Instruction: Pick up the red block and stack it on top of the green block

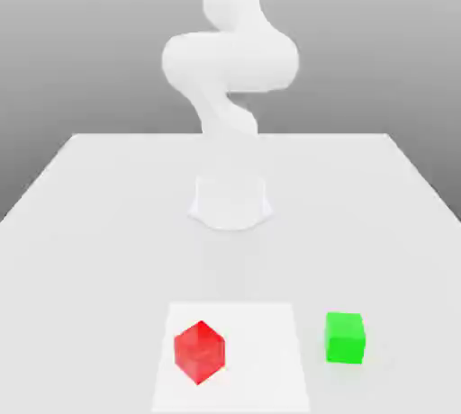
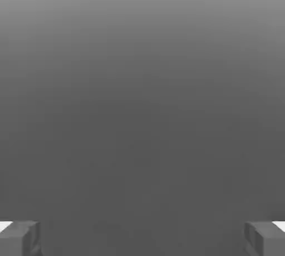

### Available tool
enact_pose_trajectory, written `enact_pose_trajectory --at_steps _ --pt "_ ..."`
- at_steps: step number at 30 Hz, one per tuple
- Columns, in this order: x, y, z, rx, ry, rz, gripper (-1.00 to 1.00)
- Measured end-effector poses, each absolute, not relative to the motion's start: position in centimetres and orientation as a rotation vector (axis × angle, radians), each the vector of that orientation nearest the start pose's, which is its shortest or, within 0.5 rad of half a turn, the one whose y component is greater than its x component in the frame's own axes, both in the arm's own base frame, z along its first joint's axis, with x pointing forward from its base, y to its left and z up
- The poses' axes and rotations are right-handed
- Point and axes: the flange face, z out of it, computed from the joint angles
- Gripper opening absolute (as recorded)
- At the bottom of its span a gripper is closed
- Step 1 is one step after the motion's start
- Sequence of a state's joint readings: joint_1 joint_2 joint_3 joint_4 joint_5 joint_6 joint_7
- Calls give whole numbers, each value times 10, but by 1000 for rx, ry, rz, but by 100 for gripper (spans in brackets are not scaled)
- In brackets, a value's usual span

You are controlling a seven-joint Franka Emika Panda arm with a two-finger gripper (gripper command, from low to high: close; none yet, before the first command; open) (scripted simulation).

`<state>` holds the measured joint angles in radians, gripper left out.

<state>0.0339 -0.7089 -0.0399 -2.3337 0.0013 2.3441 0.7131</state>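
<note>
Red block (image 1: 199, 352): sits on the table (image 1: 108, 223), turned corner-on to the exterior camera, well apart from the jaws. You can expect it rigid, light, smooth-faced; judged, not tested. Take it across two opposite flat faces, so rotate the wrist to match its turn. Green block (image 1: 345, 337) lies near it, toward the exterior view's right, square-on. Gripper (image 2: 142, 238): jaws fully spread, holding nothing, nothing between them. The blocks' far faces are hidden; the red block's exact angle is hard to read.
</note>
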Motion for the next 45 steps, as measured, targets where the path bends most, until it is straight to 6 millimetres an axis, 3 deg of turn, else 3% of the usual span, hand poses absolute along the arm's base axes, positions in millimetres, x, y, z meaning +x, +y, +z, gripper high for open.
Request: enact_pose_trajectory --at_steps 5,11,16,21,27,28,35,40,42,45 --pt "436 -17 563 -2728 783 -750 0" --pt "467 -23 436 -2912 558 -510 0" --pt "464 -29 331 -3033 351 -297 0" --pt "438 -39 236 -3123 133 -69 0" --pt "429 -42 160 -3142 61 -3 0" --pt "428 -42 150 -3142 62 -1 -100" --pt "427 -42 148 -3141 61 2 -100" --pt "428 -42 197 -3141 60 1 -100" --pt "428 -22 210 -3137 55 4 -100" --pt "425 36 220 -3132 6 7 -100"
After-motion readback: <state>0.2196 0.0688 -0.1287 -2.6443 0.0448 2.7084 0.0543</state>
